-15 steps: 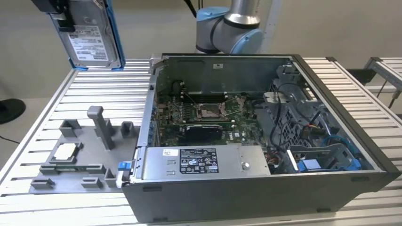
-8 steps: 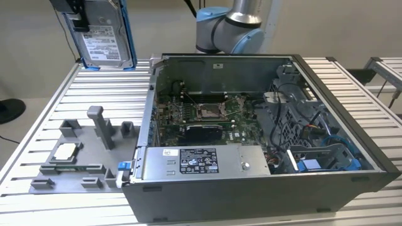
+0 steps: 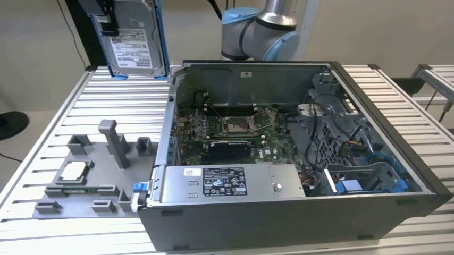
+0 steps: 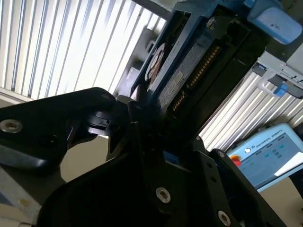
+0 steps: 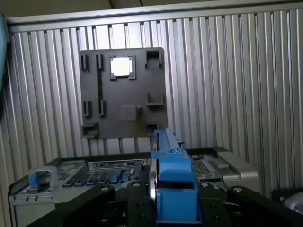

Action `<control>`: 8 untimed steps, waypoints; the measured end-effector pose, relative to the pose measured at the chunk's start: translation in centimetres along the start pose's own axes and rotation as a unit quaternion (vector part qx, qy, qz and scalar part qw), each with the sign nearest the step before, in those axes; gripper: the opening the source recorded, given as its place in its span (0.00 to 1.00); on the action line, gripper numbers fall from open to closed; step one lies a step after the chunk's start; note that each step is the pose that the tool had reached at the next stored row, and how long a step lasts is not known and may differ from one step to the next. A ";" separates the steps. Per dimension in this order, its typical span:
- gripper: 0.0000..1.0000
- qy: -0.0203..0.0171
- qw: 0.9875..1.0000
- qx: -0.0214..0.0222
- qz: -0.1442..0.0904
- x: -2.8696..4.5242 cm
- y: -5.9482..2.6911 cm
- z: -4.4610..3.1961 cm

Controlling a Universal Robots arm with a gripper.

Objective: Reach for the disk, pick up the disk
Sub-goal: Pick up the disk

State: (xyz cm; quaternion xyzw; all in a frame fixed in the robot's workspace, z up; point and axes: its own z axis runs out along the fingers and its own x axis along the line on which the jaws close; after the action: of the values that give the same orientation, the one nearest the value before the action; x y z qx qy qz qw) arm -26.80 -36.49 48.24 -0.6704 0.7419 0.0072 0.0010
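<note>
The disk (image 3: 135,40), a silver drive with a white label and a blue bracket along its edges, hangs upright above the table's far corner at the exterior view's left. My gripper (image 3: 108,24) is shut on it, black fingers clamping its side. In the first wrist view the disk's blue bracket (image 5: 173,177) sits edge-on between the black fingers (image 5: 132,208) of the gripper (image 5: 174,210). The second wrist view shows the disk's edge with its connector row (image 4: 189,78) rising out of the gripper (image 4: 156,137).
An open computer case (image 3: 298,218) stands on the slatted table (image 3: 397,95), with a labelled silver box (image 3: 223,182) at its front. A grey fixture plate (image 3: 95,178) carrying a small square chip (image 3: 74,171) lies at the exterior view's left. The arm's base (image 3: 259,32) rises behind the case.
</note>
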 end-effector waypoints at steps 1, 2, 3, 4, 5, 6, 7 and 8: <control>0.00 0.000 1.000 0.000 0.000 -0.04 -0.35 0.00; 0.00 0.000 1.000 0.000 0.000 -0.08 -0.71 0.00; 0.00 0.000 1.000 0.000 0.000 -0.11 -1.06 0.00; 0.00 0.000 1.000 0.000 0.000 -0.15 -1.41 0.00; 0.00 0.000 1.000 0.000 0.000 -0.18 -1.79 0.00; 0.00 0.000 1.000 0.000 0.000 -0.22 -2.13 0.00; 0.00 0.000 1.000 0.000 0.000 -0.26 -2.50 -0.01; 0.00 0.000 1.000 0.000 0.000 -0.29 -2.86 -0.01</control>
State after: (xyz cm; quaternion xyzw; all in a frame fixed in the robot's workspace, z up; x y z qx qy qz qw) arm -23.93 -36.48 48.23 -0.6704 0.7420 0.0072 0.0010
